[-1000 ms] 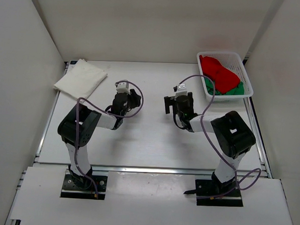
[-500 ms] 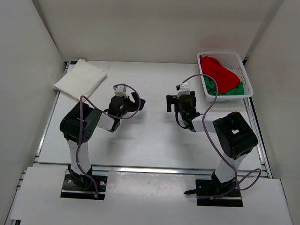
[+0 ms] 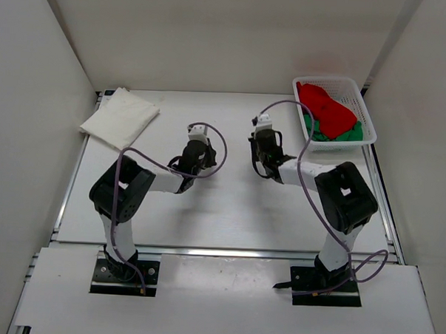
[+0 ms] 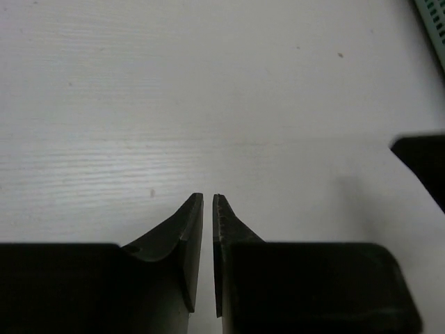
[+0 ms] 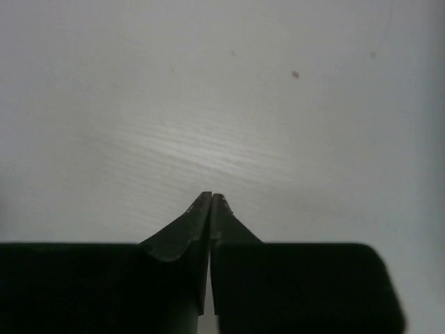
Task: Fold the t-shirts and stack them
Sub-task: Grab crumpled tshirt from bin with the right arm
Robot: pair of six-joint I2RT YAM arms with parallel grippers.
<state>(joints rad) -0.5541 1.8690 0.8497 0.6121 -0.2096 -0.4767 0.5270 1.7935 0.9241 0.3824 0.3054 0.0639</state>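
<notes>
The folded white cloth t-shirt [image 3: 120, 117] lies at the worktop's [image 3: 229, 204] far-left corner; I judge one done. My left gripper [image 4: 208, 198] and right gripper [image 5: 211, 197] hover mid-worktop, fingers clenched on nothing. Next I'd open up and fetch the bright red cloth t-shirt [image 3: 326, 105], lying over the green cloth t-shirt [image 3: 350, 133] in the white plastic lattice basket [image 3: 334, 80].

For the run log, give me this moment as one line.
left gripper shut, empty | right gripper shut, empty | white t-shirt folded, table far left | red t-shirt and green t-shirt in basket

Three t-shirts [image 3: 120, 117], one basket [image 3: 324, 79], two arms [image 3: 118, 192]
</notes>
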